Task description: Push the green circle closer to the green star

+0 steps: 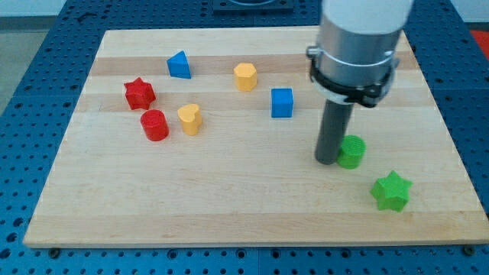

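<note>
The green circle (353, 151) lies right of the board's middle. The green star (392, 191) lies below and to the right of it, a short gap apart. My tip (327, 160) is at the end of the dark rod, right against the green circle's left side; whether it touches cannot be told.
A blue cube (282, 102) and a yellow hexagon (245, 76) lie up and left of the tip. A blue triangle (179, 65), red star (139, 93), red cylinder (154, 124) and yellow heart (189, 119) lie at the left. The wooden board (229, 198) ends near the star.
</note>
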`<state>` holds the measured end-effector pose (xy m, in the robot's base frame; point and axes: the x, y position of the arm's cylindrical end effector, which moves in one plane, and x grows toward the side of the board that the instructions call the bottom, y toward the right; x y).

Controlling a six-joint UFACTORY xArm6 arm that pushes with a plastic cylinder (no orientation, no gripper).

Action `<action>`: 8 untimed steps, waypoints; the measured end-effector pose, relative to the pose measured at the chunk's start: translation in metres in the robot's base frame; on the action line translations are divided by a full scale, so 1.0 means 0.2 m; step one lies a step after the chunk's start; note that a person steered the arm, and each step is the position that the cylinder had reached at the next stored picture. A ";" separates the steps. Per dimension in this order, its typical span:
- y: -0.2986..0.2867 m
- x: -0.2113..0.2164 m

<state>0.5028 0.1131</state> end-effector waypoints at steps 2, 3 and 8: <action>-0.01 -0.02; -0.01 -0.10; 0.30 0.02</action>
